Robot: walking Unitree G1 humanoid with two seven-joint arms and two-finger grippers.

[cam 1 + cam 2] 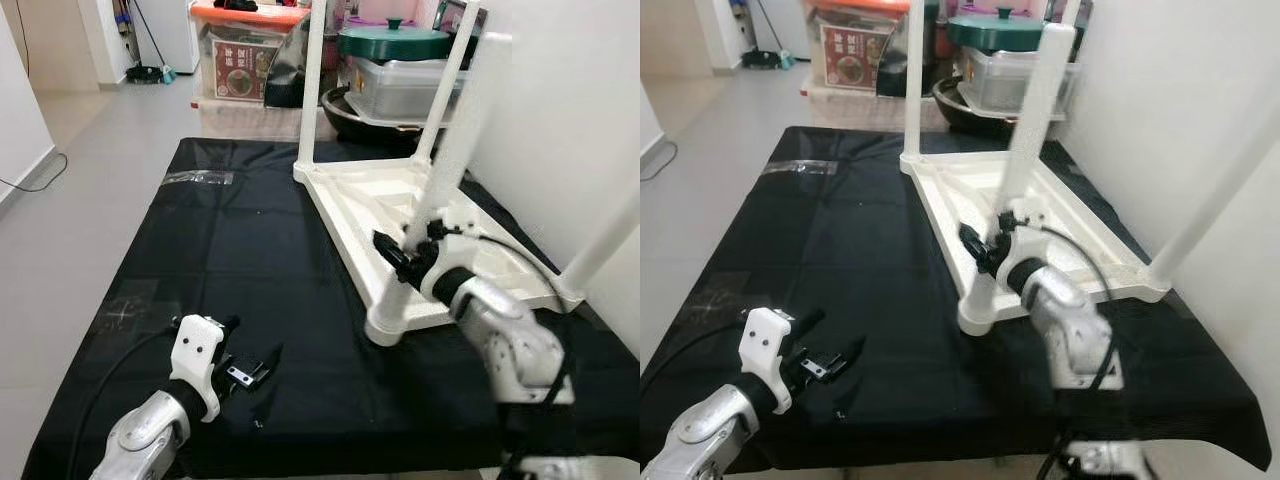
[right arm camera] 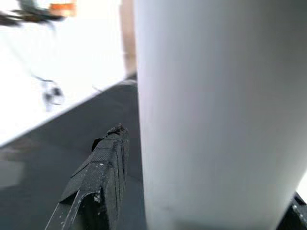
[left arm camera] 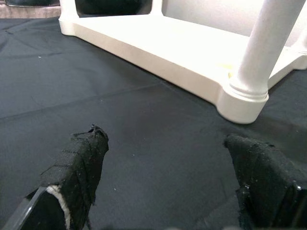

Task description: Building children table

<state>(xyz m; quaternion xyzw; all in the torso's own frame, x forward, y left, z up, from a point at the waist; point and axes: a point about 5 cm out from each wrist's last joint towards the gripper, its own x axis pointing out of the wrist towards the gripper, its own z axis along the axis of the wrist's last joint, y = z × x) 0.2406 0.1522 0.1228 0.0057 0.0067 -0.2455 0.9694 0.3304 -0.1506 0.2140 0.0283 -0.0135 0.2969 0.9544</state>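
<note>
The jaws of the right gripper [image 1: 395, 258] are open around the near leg [image 1: 440, 180] of the upturned white children's table [image 1: 400, 215]; in the right wrist view one black finger [image 2: 103, 177] is seen beside the broad white leg [image 2: 216, 110], with the second finger's tip just visible at the far edge; the leg is between the jaws low down, a little above its socket [image 1: 390, 325] at the table's near corner. The jaws of the left gripper [image 1: 250, 368] are spread wide and hold nothing; in the left wrist view the two padded fingers [image 3: 81, 163] stand well apart over the bare black cloth [image 3: 144, 143]; this gripper is held low above the cloth at about 7 o'clock in the head view, well apart from the table.

The children's table is laid upside down on the black cloth [image 1: 250, 250] covering the tabletop, toward 2 o'clock from the middle of the cloth, its flat top down and its legs pointing up; a far leg [image 1: 312, 80] is seen standing at the back corner and another leg [image 1: 605, 245] rises at the right edge near the white wall [image 1: 560, 100]. A strip of clear tape [image 1: 200, 177] lies on the cloth at about 11 o'clock. Beyond the far edge, at 12 o'clock, a green-lidded pot [image 1: 393, 42] on a clear container and a box with an orange lid [image 1: 245, 50] are seen on the floor.
</note>
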